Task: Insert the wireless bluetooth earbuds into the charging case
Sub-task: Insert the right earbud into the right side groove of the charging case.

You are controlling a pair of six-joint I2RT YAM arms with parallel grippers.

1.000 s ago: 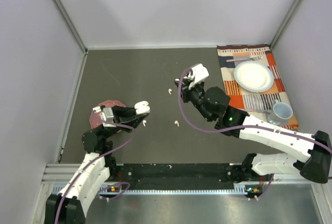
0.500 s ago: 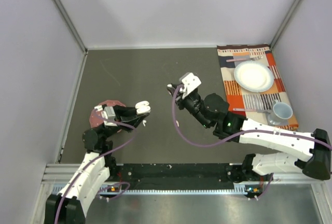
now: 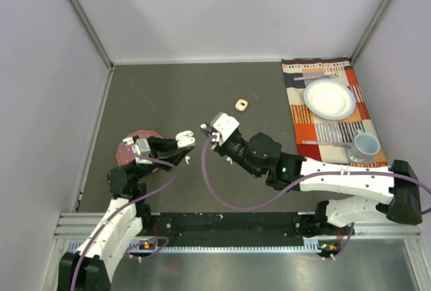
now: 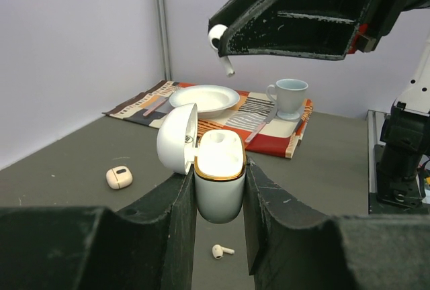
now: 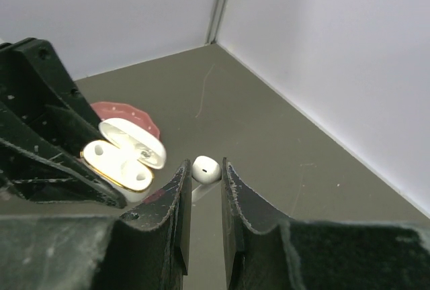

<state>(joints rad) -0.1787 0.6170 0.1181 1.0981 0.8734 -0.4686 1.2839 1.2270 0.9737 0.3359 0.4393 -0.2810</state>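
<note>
At the far left, a dark red round plate (image 3: 128, 148) lies on the grey table (image 3: 168, 95), partly under the left arm. Just right of it, the left gripper (image 3: 183, 141) is clamped on a white charging case (image 4: 218, 169), its fingers (image 4: 176, 216) pressing the case's two sides. The case stands upright and off the table. Its lid is swung open to the back, and its gold-rimmed top shows its sockets in the right wrist view.

A small pale earbud (image 4: 222, 250) lies loose on the table below the held case.

Right of the case, the right gripper (image 3: 207, 129) is pinched narrow on a white stemmed earbud (image 5: 205, 168). The earbud's head sits between the fingertips and its stem points down. In the left wrist view it hangs above the open case, clear of it and not touching.

Farther off and to the right, a closed peach square case (image 3: 242, 105) rests alone on the table.

Along the right side lies a striped orange placemat (image 3: 323, 129). On it sit a white round plate (image 3: 329, 98) at the far end and a pale blue mug (image 3: 367, 145) nearer.
</note>
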